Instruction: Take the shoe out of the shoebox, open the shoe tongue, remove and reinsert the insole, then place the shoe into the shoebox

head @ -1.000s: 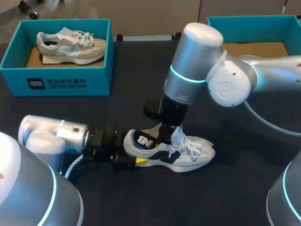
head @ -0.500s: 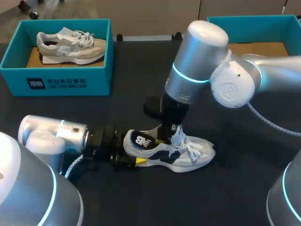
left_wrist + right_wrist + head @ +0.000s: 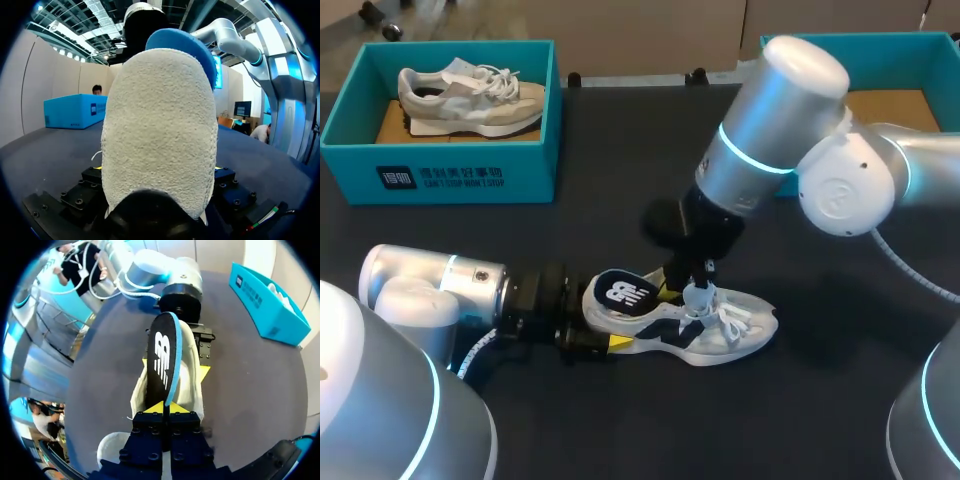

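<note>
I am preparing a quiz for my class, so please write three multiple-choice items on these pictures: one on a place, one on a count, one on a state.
1. Where is the white-and-black shoe? A on the table; B inside a box; C lifted high.
2. How many teal shoeboxes stand on the table? A one; B two; C three.
3. The right gripper is: A open; B shut on a lace; C shut on the insole.
A: its sole rests on the dark table. B: one at each far corner. C: both yellow tips pinch the insole's edge.
</note>
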Controlling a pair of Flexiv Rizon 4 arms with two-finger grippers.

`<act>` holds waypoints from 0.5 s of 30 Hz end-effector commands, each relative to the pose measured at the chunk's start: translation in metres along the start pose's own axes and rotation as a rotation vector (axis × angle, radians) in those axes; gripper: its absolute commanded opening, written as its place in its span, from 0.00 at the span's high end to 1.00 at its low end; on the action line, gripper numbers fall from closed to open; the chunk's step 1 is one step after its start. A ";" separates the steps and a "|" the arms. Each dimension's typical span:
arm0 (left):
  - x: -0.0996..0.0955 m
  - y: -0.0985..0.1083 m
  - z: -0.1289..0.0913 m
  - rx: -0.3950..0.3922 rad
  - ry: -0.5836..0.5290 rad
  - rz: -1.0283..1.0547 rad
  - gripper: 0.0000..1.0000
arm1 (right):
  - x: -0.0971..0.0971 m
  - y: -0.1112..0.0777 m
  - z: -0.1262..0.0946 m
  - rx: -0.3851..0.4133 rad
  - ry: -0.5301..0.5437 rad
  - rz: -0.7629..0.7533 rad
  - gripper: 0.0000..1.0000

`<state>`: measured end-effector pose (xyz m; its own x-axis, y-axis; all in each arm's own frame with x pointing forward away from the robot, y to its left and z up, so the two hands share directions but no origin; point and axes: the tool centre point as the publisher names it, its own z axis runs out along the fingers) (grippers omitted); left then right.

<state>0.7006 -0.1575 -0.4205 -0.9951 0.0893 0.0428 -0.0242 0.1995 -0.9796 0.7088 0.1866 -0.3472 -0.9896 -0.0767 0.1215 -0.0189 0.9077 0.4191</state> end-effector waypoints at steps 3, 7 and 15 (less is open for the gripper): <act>-0.003 0.006 0.001 0.000 -0.001 0.000 1.00 | -0.009 0.009 -0.001 0.000 0.028 -0.042 1.00; -0.003 0.006 0.001 0.000 -0.001 0.000 1.00 | -0.011 0.017 0.000 0.000 0.043 -0.070 1.00; -0.003 0.006 0.001 0.000 -0.001 0.000 1.00 | -0.013 0.033 0.004 0.011 0.084 -0.129 1.00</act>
<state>0.7006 -0.1575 -0.4205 -0.9951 0.0894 0.0428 -0.0242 0.1993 -0.9796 0.7141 0.2093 -0.3364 -0.9678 -0.2179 0.1259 -0.1434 0.8886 0.4357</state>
